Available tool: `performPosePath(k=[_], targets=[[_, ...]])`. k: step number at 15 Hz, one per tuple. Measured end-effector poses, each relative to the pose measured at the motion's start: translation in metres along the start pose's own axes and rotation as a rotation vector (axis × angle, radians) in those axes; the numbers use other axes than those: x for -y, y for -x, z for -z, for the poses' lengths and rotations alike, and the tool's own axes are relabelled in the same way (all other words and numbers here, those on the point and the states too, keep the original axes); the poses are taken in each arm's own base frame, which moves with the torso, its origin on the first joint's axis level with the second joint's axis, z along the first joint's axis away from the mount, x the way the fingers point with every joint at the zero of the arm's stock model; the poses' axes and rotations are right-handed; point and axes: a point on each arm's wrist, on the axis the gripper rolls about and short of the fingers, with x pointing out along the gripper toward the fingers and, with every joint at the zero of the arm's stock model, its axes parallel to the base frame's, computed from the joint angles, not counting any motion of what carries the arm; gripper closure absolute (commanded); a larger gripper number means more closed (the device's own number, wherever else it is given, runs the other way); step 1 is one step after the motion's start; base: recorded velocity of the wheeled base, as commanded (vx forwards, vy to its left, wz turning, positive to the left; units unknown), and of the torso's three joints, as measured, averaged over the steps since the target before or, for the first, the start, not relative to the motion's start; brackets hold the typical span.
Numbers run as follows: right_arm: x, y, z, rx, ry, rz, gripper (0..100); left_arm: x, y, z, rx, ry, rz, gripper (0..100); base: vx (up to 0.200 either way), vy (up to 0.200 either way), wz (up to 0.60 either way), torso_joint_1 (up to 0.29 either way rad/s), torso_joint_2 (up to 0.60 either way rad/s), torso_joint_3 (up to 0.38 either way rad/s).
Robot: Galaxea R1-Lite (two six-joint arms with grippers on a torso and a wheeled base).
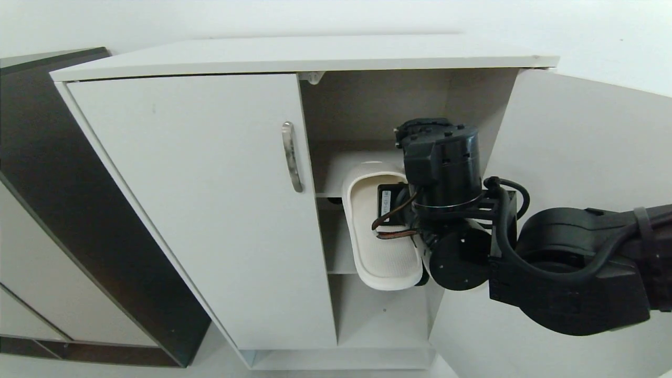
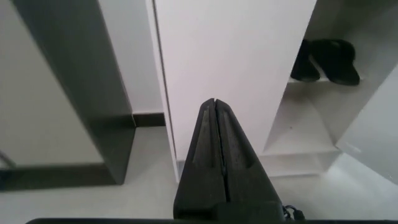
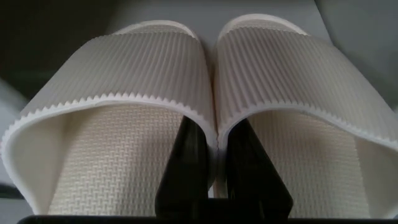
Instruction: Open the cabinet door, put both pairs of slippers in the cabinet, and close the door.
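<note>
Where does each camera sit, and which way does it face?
Head view: on the head, facing down at the cabinet; right arm holds white slippers at its open side.
Left wrist view: before the cabinet, facing its closed door and shelved black slippers; shut left hand shows.
Right wrist view: behind the right hand, shut on the white slippers.
Shared by head and right wrist: the white slippers.

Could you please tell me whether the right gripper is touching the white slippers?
Touching. The right wrist view shows the right gripper with one finger inside each of the white slippers, pressing their adjoining inner walls together.
</note>
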Motion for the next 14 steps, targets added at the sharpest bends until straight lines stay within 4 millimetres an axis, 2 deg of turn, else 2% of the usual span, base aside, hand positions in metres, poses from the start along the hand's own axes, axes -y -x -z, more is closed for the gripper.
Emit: performPosePath(k=[2, 9, 14], targets=[[0.000, -0.001, 0.002, -0.004, 0.005, 0.000, 100, 0.000, 0.000, 0.000, 0.000, 0.000, -0.001, 100, 0.200, 0.000, 0.00, 0.002, 0.00, -0.002], [0.000, -0.015, 0.014, -0.005, 0.000, 0.007, 100, 0.000, 0.000, 0.000, 0.000, 0.000, -0.001, 100, 0.000, 0.000, 0.00, 0.000, 0.00, 0.000], [0.004, -0.026, 0.014, -0.011, 0.017, -0.006, 100, 0.000, 0.000, 0.000, 0.000, 0.000, -0.002, 100, 0.000, 0.000, 0.00, 0.000, 0.00, 0.000]])
